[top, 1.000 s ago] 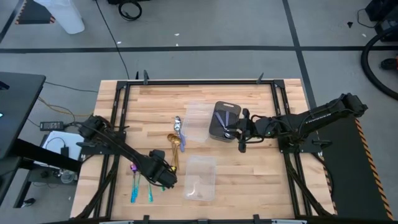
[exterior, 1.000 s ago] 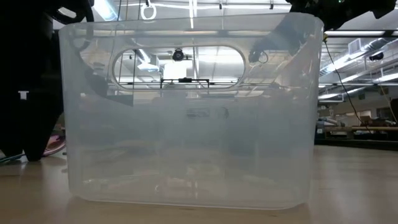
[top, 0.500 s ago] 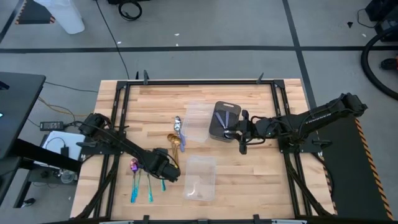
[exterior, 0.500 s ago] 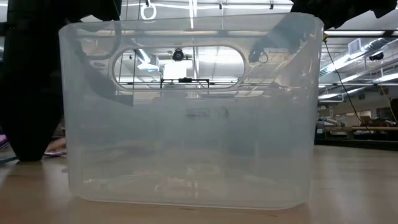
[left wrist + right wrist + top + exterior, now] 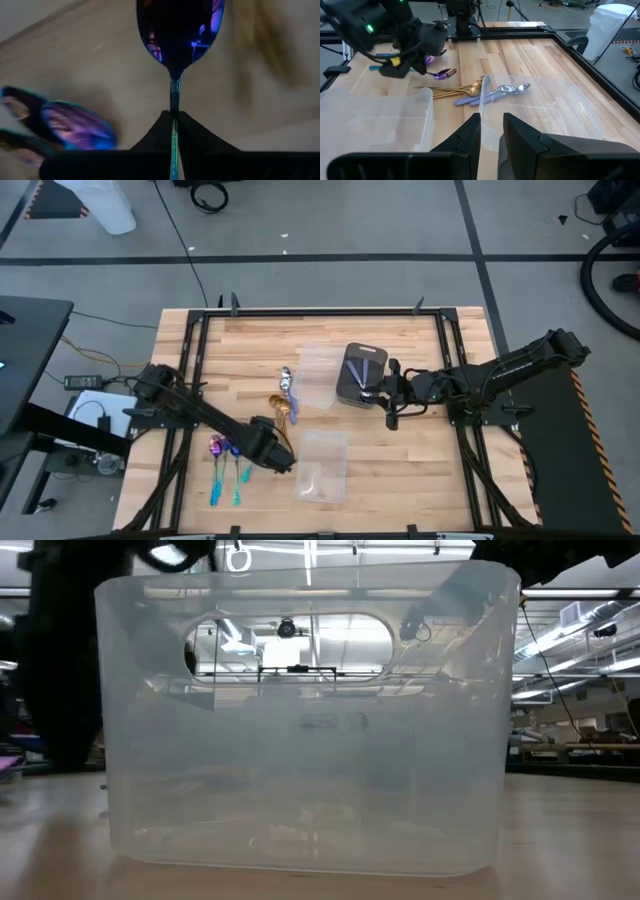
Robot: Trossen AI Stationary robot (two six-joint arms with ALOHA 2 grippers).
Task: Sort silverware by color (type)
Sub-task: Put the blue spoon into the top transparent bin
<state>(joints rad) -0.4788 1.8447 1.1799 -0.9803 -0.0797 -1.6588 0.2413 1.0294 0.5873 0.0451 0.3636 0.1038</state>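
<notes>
My left gripper [image 5: 272, 460] is near the table's front left, shut on an iridescent purple-blue spoon [image 5: 180, 30] with a teal handle. Three more purple spoons [image 5: 215, 465] lie flat on the wood just to its left. Gold spoons [image 5: 281, 412] and silver spoons with pale handles [image 5: 287, 383] lie flat mid-table, beside the far clear tray [image 5: 318, 377]. My right gripper [image 5: 383, 393] hovers by the dark grey tray [image 5: 352, 350]. Its fingers [image 5: 470, 135] stand a narrow gap apart with nothing showing between them. My left gripper pinches the purple spoon's slim teal handle [image 5: 174, 107] between its two fingertips, just behind the bowl. The handle runs across the fingers, which point almost straight down. The bowl [image 5: 445, 74] sticks out beyond the tips toward the back, close above the wood.
A second clear tray [image 5: 322, 465] stands at the front middle, right of my left gripper; it fills the low view [image 5: 310, 720]. Black rails [image 5: 190, 380] frame the table's edges. Bare wood lies between the two clear trays and at the far left.
My left gripper has shut on the purple spoon's handle and shifted a little toward the table's right edge. The spoon has come away from the other three purple ones.
</notes>
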